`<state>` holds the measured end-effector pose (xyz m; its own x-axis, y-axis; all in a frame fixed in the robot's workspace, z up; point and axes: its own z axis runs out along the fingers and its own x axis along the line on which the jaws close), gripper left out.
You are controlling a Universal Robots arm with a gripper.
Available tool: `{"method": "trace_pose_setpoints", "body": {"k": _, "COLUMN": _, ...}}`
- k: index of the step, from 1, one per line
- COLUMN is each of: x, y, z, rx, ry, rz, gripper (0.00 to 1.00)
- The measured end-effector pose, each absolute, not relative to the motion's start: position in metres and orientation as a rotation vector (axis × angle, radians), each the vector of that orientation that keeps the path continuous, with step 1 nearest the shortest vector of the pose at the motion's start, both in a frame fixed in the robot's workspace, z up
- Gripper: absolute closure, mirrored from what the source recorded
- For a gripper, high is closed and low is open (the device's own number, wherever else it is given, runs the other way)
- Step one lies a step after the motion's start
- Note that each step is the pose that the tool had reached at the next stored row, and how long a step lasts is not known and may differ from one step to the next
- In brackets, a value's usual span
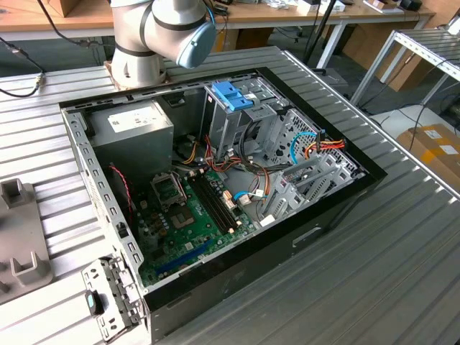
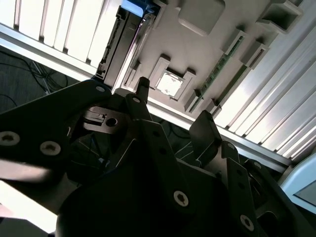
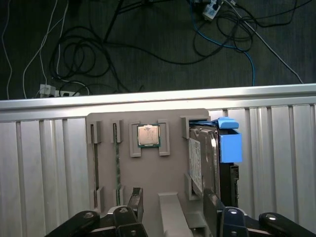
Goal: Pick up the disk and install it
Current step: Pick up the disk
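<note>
Claw [image 3: 173, 198] is hanging spread and empty over the grey holder [image 3: 148, 182] on the bench [image 3: 44, 163]; disk [image 3: 203, 158] is standing on edge in a holder slot, just beside the chip [image 3: 147, 135], blue carrier showing at one end; one finger [image 3: 212, 212] is sitting near the disk.

Disk [image 3: 207, 158]: grey metal w/ smooth blue plastic; table [image 3: 49, 163]: ribbed matt metal.
</note>
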<state>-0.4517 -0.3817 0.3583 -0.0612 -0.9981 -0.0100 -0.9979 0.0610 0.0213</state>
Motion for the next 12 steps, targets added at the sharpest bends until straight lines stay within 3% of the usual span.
{"method": "trace_pose_setpoints", "body": {"k": 12, "x": -0.4517, "y": -0.3799, "z": 0.3553, "rx": 2.147, "ry": -2.283, "rz": -0.035, "gripper": 0.4}}
